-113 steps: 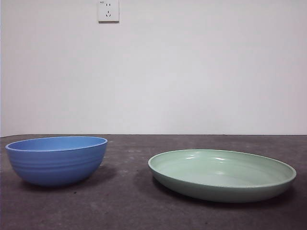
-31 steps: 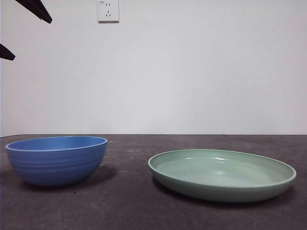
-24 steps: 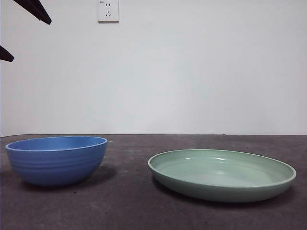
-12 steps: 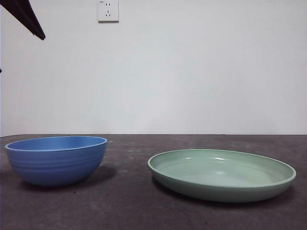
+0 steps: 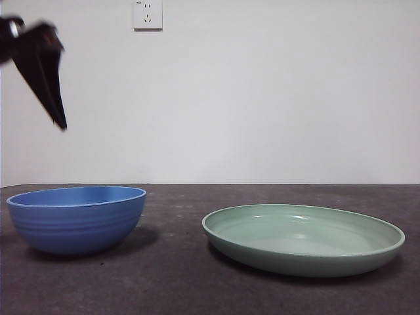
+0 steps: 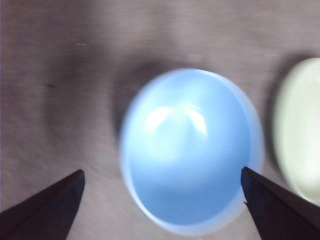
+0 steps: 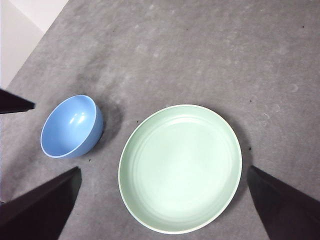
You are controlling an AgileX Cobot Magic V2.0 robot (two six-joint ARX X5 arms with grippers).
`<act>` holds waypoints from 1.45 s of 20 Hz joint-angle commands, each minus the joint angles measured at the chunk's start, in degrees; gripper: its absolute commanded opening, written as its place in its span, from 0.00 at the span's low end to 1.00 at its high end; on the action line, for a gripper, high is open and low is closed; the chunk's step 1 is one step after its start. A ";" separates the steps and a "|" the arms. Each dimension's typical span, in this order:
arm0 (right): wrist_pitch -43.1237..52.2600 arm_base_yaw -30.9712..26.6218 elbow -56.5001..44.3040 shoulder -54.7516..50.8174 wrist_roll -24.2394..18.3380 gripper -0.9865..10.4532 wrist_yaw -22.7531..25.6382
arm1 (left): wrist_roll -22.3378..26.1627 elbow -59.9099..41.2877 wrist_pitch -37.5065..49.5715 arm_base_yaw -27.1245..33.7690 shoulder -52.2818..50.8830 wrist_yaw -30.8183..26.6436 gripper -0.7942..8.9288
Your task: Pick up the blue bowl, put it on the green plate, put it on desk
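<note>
Nearest us lies the dark grey-brown, speckled matte surface (image 5: 177, 282). On it we see the round, matte blue bowl (image 5: 77, 218) with faint ridges and, well apart, the wide, shallow mint-green plate (image 5: 303, 238). Our left pincer (image 6: 162, 192) hovers above the bowl, jaws spread wide; our right pincer (image 7: 165, 192) hangs high, also spread. Behind rises a plain white wall (image 5: 262, 98) with a white socket (image 5: 147, 14).

It looks like a plain test room or lab: a bare white wall (image 5: 275, 98) with one socket (image 5: 148, 14), and a dark grey desk (image 5: 177, 275) in front of it.
</note>
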 commanded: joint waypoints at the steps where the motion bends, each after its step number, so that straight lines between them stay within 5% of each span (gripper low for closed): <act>1: 0.31 0.22 0.92 0.31 0.20 0.65 -0.20 | 1.38 2.29 0.92 -0.13 4.96 -3.30 0.59; 7: 0.33 0.22 0.92 0.31 0.15 0.65 -0.13 | 1.55 2.84 5.14 -0.15 13.31 -3.28 0.59; 20: 0.35 0.22 0.92 0.31 -0.04 0.65 0.00 | 6.75 2.84 3.52 -2.03 15.37 -3.30 0.10; 29: -0.07 0.20 0.92 0.28 -0.92 0.65 0.44 | 7.37 12.39 -2.08 -4.11 15.34 -3.41 0.10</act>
